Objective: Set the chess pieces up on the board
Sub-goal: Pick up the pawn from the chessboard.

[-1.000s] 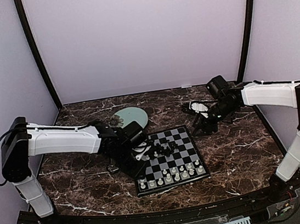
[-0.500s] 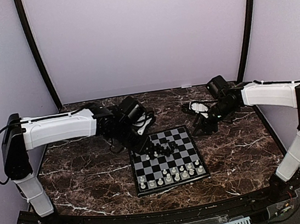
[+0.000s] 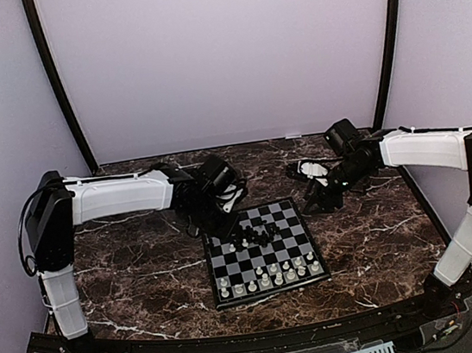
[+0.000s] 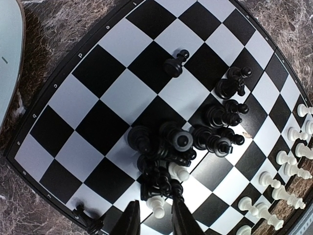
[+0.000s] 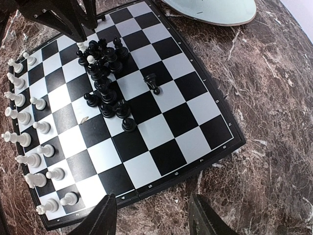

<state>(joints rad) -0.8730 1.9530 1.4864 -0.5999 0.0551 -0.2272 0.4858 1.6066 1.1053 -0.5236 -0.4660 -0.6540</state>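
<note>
The board lies in the middle of the table. Cream-white pieces stand in two rows along its near edge. Black pieces lie heaped mid-board. In the left wrist view the heap sits just past my fingers, mixed with two white pawns. One black pawn lies on its side apart. My left gripper is open over the board's far-left part, with a white pawn on the board between its tips. My right gripper is half open and empty over the table beside the board's right edge.
The pale green plate lies just beyond the board's far-left corner, and its rim shows in the left wrist view. One black piece lies on its side at the board's edge left of my left fingers. Dark marble table surrounds the board.
My left arm has swung away from the board's left side, back and to the right, and its gripper is now over the far-left part of the board. The right arm has not moved.
</note>
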